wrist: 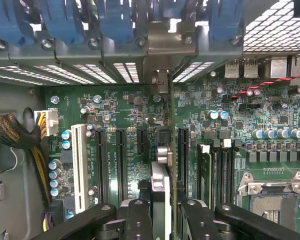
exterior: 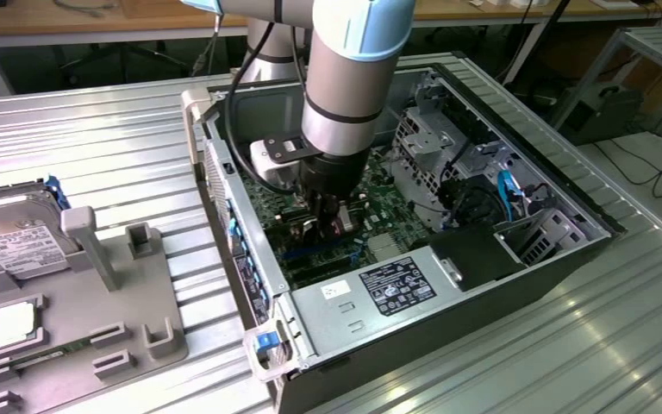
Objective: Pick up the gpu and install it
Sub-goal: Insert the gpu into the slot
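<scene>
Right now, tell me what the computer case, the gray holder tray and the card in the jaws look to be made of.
Computer case: likely bare sheet steel, dull silver, with folded edges and punched vents.
Gray holder tray: probably matte plastic, perhaps printed; blocky uniform gray posts.
GPU, seen edge-on between the jaws: green circuit board with a shiny metal bracket; its dark body looks like plastic, though that is uncertain.

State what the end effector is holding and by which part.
The end effector grips the gpu edge-on by its upper edge, fingers on its two flat faces, above the motherboard slots inside the computer case.
</scene>
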`<state>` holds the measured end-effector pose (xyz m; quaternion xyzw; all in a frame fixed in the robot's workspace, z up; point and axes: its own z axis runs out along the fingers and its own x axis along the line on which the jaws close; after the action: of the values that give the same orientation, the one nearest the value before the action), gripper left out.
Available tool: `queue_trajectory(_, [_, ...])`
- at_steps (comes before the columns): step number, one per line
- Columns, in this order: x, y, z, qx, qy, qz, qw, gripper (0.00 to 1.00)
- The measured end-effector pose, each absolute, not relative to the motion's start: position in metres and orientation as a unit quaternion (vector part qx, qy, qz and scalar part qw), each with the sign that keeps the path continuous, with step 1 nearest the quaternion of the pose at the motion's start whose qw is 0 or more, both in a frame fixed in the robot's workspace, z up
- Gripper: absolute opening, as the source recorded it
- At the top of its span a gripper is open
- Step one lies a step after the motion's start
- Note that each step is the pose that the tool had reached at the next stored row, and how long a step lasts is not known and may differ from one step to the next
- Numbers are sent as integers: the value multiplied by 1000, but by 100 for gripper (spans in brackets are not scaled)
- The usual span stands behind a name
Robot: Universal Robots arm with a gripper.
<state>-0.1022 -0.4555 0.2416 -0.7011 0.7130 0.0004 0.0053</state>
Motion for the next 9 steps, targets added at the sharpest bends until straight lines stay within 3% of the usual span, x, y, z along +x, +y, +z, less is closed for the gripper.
queue_trajectory(9, [-102,-456,240,-701,713,0,5,28])
